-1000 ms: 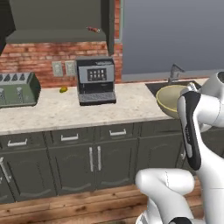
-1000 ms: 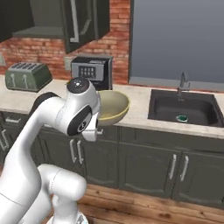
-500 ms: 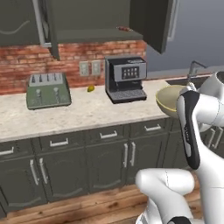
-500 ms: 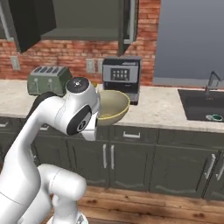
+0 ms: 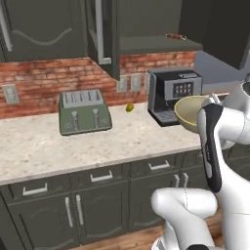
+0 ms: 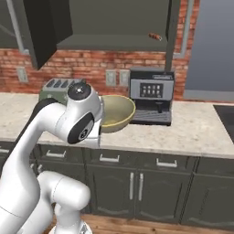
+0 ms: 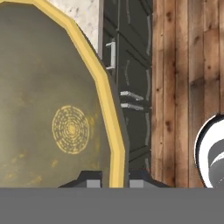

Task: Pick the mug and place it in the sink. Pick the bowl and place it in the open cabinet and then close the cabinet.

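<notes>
Cream bowl (image 7: 57,118) clamped by its rim in the end effector (image 7: 111,181), one fingertip each side, held clear above the surface (image 5: 73,146), open cabinet (image 6: 114,23) above and ahead, coffee machine (image 6: 151,96) apparently just beyond the bowl.

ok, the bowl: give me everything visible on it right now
The wide shallow pale yellow-beige bowl is carried in the air in front of the black coffee machine, above the speckled counter edge. It sits roughly upright, empty, with a faceted rim and a ringed mark at its centre. The hand pinches its rim, one fingertip inside, one outside.
</notes>
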{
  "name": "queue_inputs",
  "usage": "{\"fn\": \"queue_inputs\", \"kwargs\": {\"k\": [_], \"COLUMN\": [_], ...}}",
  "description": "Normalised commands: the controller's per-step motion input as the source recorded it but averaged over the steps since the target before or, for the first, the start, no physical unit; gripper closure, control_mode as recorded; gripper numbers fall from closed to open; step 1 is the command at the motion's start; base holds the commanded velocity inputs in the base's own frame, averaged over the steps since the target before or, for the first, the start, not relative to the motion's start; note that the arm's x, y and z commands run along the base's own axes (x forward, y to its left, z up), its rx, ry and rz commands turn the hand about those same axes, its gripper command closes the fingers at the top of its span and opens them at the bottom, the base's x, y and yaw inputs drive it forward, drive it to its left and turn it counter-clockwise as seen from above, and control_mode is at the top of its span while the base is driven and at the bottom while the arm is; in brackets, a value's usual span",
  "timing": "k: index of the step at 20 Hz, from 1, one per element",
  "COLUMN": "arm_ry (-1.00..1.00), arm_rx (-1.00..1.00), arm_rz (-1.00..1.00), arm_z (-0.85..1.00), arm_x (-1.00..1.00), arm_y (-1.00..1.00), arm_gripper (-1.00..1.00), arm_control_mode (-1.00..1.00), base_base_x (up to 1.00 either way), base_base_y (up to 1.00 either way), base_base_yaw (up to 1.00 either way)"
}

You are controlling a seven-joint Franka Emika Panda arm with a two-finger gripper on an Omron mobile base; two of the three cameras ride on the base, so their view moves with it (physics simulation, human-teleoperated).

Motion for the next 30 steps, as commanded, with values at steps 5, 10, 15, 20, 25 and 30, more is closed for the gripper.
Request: {"fn": "queue_inputs", "kwargs": {"k": [5, 10, 15, 20, 25, 30], "arm_ry": [0.0, 0.0, 0.0, 0.0, 0.0, 0.0], "arm_rx": [0.0, 0.0, 0.0, 0.0, 0.0, 0.0], "arm_rz": [0.0, 0.0, 0.0, 0.0, 0.0, 0.0], "arm_z": [0.0, 0.0, 0.0, 0.0, 0.0, 0.0], "arm_x": [0.0, 0.0, 0.0, 0.0, 0.0, 0.0], "arm_y": [0.0, 0.0, 0.0, 0.0, 0.0, 0.0], "arm_gripper": [1.0, 1.0, 1.0, 1.0, 1.0, 1.0], "arm_control_mode": [1.0, 1.0, 1.0, 1.0, 1.0, 1.0], "base_base_x": [0.95, 0.5, 0.45, 0.18, 0.11, 0.06], "base_base_y": [0.23, 0.03, -0.01, -0.06, -0.06, 0.0], "base_base_yaw": [0.0, 0.0, 0.0, 0.12, 0.17, 0.1]}}
